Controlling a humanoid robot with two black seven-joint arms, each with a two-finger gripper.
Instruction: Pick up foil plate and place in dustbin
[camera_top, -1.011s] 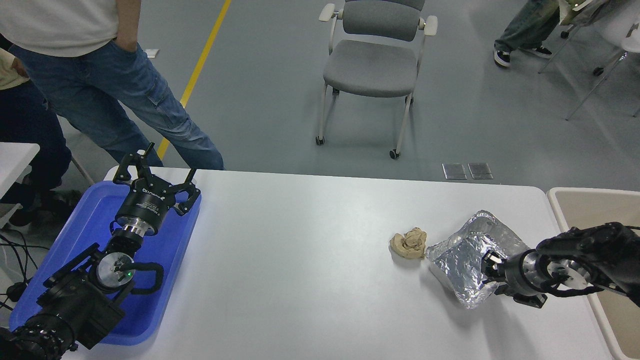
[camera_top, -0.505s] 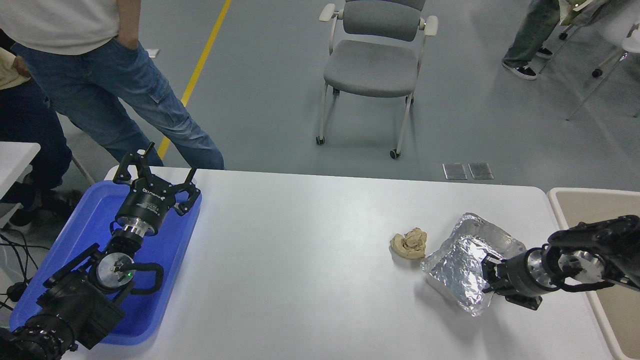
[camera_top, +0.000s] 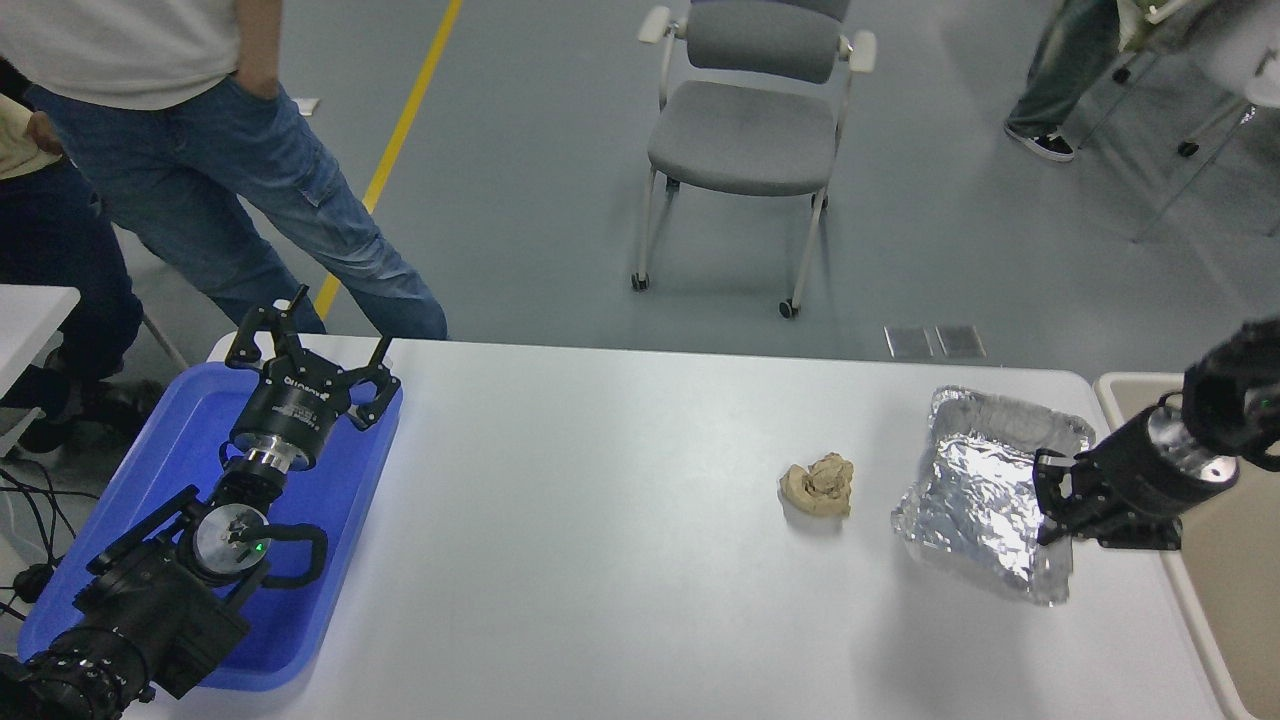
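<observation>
The shiny crinkled foil plate (camera_top: 985, 490) hangs tilted above the right part of the white table (camera_top: 620, 520), its shadow on the tabletop below it. My right gripper (camera_top: 1050, 500) is shut on the plate's right rim and holds it up. The beige dustbin (camera_top: 1130, 385) stands off the table's right edge, just right of the plate; my right arm hides much of its rim. My left gripper (camera_top: 305, 345) is parked, open and empty, over the blue tray (camera_top: 345, 500) at the lower left.
A small crumpled tan paper wad (camera_top: 819, 485) lies on the table just left of the plate. A person in jeans (camera_top: 250, 190) stands at the far left corner. A grey chair (camera_top: 745, 130) stands beyond the table.
My right gripper has lifted the foil plate almost straight up off the table. The plate has swung to a more upright tilt. The left arm has not moved.
</observation>
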